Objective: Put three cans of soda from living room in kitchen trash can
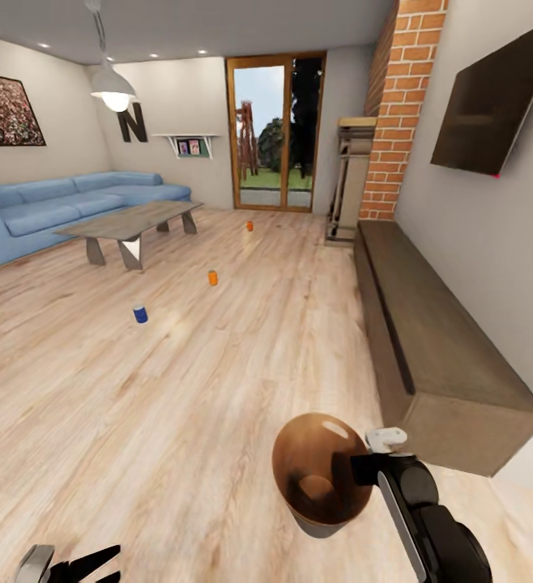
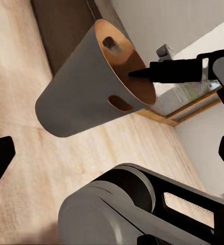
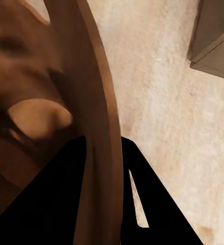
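The right gripper point(image 1: 362, 468) pinches the tash can point(image 1: 319, 478) by its rim. Held so thinly, it could slip while driving toward the soda cans point(image 1: 212, 278). The left gripper's fingers point(image 1: 36, 563) are spread.

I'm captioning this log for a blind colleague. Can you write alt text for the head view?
The right gripper holds a bin by its rim, coppery inside, low over a light wood floor. Farther off, two orange cans and one blue can stand on the floor near a coffee table and a blue sofa.
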You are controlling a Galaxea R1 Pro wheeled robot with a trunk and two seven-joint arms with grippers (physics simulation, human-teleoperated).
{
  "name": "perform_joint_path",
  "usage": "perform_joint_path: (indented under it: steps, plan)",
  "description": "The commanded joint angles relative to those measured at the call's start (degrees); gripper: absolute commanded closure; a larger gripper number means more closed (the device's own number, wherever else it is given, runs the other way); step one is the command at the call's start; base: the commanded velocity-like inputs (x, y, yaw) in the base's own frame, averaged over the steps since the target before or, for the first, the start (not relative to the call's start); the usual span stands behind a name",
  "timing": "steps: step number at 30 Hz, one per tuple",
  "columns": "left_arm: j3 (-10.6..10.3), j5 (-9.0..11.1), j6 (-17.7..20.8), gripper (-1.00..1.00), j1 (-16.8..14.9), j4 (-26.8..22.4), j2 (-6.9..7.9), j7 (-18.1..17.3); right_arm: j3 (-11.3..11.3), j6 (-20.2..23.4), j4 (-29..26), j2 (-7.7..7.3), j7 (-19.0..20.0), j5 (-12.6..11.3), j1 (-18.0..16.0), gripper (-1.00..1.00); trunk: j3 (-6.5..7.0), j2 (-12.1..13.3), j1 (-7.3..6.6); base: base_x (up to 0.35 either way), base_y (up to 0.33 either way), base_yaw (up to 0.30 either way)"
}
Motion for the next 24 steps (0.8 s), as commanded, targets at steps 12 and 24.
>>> perform_joint_path:
  steps: [12, 24]
  plan:
    - [0.0, 0.0, 0.0, -1.00, 0.0, 0.0, 0.00, 0.0, 0.0, -0.1, 0.0, 0.01, 0.2, -0.6, 0.0, 1.00, -0.29, 0.0, 0.00, 0.278, 0.255, 0.284]
    - [0.0, 0.0, 0.0, -1.00, 0.0, 0.0, 0.05, 0.0, 0.0, -0.1, 0.0, 0.01, 0.2, -0.6, 0.0, 1.00, -0.69, 0.0, 0.00, 0.281, 0.250, 0.272]
